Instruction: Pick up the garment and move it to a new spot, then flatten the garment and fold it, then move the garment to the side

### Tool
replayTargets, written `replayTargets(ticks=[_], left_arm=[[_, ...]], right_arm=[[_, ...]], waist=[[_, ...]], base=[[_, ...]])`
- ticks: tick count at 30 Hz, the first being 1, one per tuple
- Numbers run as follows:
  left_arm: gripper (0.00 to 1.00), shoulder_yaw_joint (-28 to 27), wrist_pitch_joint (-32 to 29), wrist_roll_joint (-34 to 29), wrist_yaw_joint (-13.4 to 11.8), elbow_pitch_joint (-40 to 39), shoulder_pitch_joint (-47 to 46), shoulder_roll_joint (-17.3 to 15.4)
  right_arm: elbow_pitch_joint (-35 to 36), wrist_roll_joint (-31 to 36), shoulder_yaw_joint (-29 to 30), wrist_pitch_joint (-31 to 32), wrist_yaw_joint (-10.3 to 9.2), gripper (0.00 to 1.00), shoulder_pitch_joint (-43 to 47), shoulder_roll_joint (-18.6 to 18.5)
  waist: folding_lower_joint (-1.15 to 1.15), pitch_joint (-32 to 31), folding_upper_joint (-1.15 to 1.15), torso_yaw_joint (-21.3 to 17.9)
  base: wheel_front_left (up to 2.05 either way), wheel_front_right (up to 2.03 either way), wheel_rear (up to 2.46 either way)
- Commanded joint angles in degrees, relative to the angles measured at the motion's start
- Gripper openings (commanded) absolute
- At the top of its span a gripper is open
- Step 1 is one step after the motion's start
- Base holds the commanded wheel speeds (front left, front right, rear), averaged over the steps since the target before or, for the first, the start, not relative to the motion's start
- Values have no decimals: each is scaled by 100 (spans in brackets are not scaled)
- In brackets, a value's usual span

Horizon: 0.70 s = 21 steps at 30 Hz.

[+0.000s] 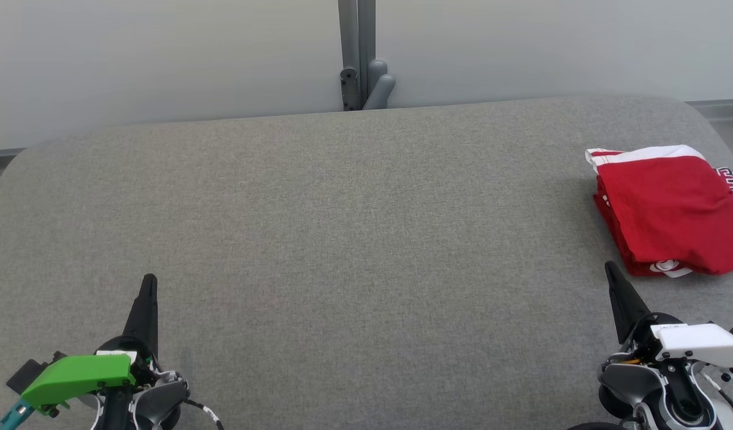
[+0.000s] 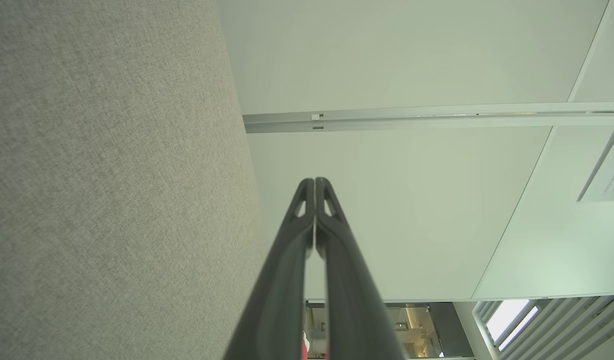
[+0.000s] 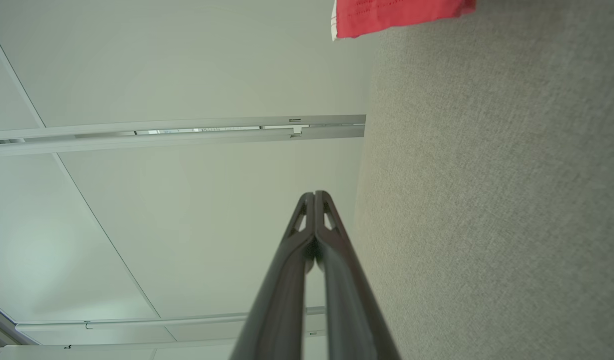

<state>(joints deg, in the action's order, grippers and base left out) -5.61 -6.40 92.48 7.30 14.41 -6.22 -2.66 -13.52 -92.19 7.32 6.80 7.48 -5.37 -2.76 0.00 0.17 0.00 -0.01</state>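
Note:
The garment [image 1: 671, 209] is red with white trim and lies folded in a compact stack at the far right of the grey fabric table [image 1: 342, 239]. A red corner of the garment [image 3: 397, 15] also shows at the top of the right wrist view. My right gripper [image 1: 610, 267] is shut and empty, its tip just in front of the garment's near left corner, apart from it. At the lower left my left gripper [image 1: 149, 279] is shut too, with nothing in it. Both wrist views show the fingertips pressed together, left gripper [image 2: 314, 181] and right gripper [image 3: 315, 194].
The table's rounded far edge [image 1: 354, 113] meets a pale wall with a grey post [image 1: 357, 54] behind the middle. The garment reaches the right edge of the head view.

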Motion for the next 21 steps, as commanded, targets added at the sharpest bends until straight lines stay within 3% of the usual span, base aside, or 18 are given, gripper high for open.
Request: replayTargets(ticks=[1,21], left_arm=[[0,-25,2,3,35,-18,-70,-39],[0,-24,2,3,35,-19,-70,-40]], right_arm=[[21,-38,-2,18,2,0,-50,-23],[21,-39,-3,17,2,0,-50,-23]], waist=[[0,0,0,0],[0,0,0,0]], base=[[0,0,0],[0,0,0]])
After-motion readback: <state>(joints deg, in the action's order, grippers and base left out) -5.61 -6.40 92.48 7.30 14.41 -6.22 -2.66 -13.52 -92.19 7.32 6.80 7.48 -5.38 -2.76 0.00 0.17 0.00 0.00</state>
